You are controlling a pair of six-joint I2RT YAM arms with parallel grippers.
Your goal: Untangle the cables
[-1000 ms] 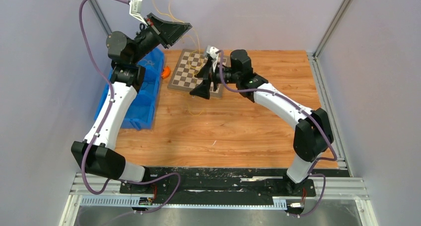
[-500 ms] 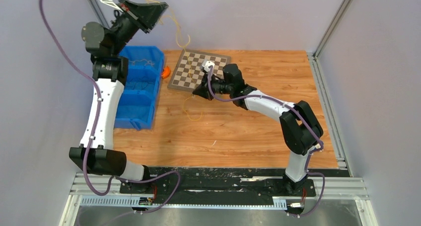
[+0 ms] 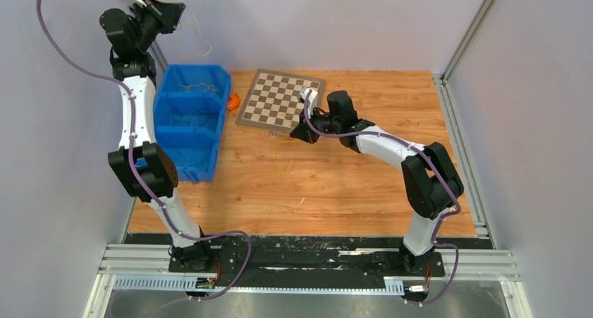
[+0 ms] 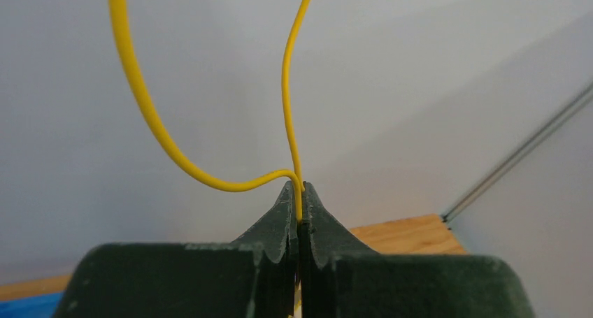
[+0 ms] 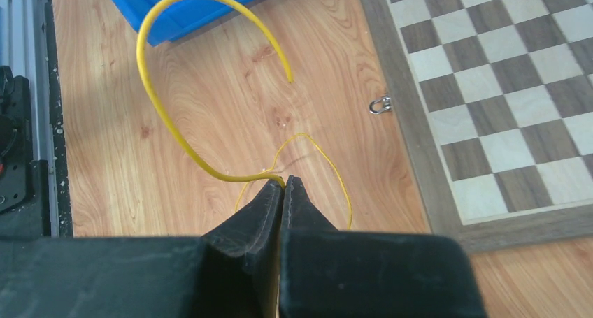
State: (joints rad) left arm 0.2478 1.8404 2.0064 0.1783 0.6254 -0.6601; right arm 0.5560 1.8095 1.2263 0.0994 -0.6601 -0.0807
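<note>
My left gripper is raised high at the back left, over the blue bin, shut on a thin yellow cable. That cable rises from the closed jaws and curls in a loop in front of the wall. My right gripper sits low at the chessboard's near edge. It is shut on a second yellow cable, which arcs up and left from the fingertips. A thinner yellow cable loop lies on the wood just beyond them. Purple cables run along both arms.
A blue bin with compartments stands at the left, with some thin wires in its far compartment. A chessboard lies at the back centre with an orange object beside it. A small metal clip lies by the board's edge.
My left arm has swung to the left, carrying its yellow cable away from above the board. My right gripper has moved down towards the table and shut on a yellow cable.
</note>
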